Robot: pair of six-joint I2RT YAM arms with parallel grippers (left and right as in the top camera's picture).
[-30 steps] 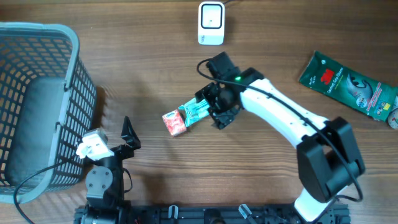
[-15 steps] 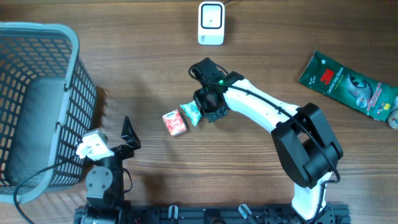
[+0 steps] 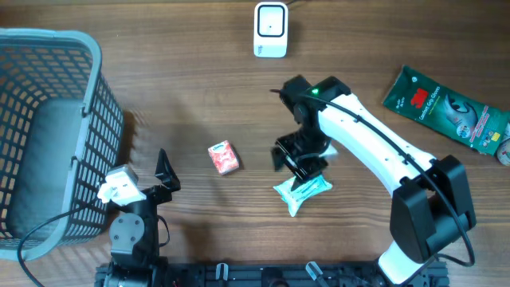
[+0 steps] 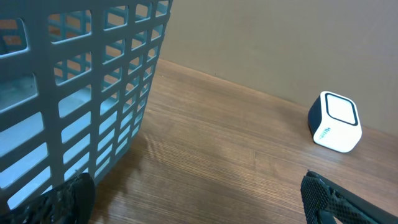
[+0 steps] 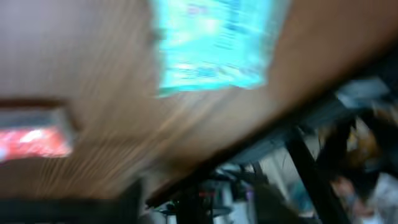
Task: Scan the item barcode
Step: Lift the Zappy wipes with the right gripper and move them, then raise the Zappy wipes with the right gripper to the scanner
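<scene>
- Two YAM arms work a wooden table (image 3: 191, 88) that I am watching from my remote station.
- Far left, a grey plastic basket (image 3: 48, 119) stands at the table's edge. Its lattice wall fills the left side of the left wrist view.
- Just right of the basket, near the front edge, the left gripper (image 3: 143, 182) is held raised. Its fingers are spread wide with nothing between them, and the left wrist view shows the two dark tips in opposite bottom corners.
- Between the arms, a small red packet (image 3: 224, 157) lies flat on bare wood, apart from both grippers.
- At the far edge, a white barcode scanner (image 3: 270, 30) stands upright with its cable running off the top of the overhead view.
- The task's item, a teal packet (image 3: 307, 190), lies on the wood near the table's middle. It is right of the red packet and well apart from the scanner.
- The right gripper (image 3: 301, 159) hangs directly over the packet's far end, its dark head covering that end.
- Its fingers are partly open, but I cannot tell whether they touch the packet. The right wrist view is smeared with motion, showing the teal shape at the top and a red blur at the left.
- Far right, a green pouch (image 3: 442, 102) with a 3M logo lies aslant, well clear of the arm.
</scene>
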